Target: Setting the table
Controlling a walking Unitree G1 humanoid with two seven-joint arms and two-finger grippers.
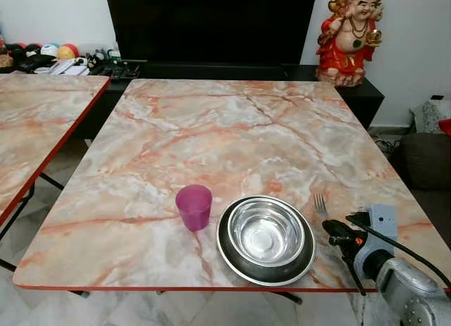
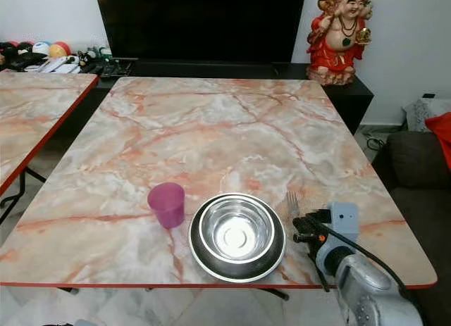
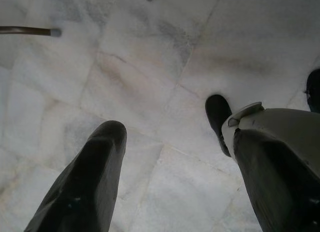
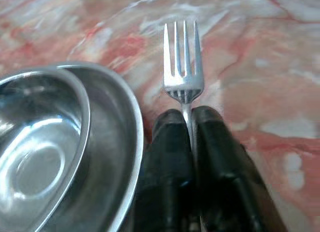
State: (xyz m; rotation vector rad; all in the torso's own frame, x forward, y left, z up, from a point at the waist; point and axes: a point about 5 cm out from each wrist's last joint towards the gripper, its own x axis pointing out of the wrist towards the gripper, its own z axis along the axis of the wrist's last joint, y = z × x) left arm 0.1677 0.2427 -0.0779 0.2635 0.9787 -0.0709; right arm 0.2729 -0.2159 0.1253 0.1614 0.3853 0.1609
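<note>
A steel bowl (image 1: 266,233) sits inside a steel plate (image 1: 229,252) near the front edge of the marble-patterned table (image 1: 211,129). Left of them stands a purple cup (image 1: 194,206). My right gripper (image 4: 186,117) is shut on the handle of a fork (image 4: 183,66), which lies on the table just right of the plate (image 4: 117,142), tines pointing away from me. In the eye views the fork (image 1: 320,203) sticks out ahead of the right gripper (image 1: 337,231). My left gripper (image 3: 167,137) hangs open above the floor.
A second marble table (image 1: 35,122) stands to the left with a gap between. Behind are a black TV cabinet (image 1: 211,23), a red and gold statue (image 1: 349,34) and clutter at back left. A dark sofa (image 1: 426,160) is at the right. White tiled floor (image 3: 150,66) below.
</note>
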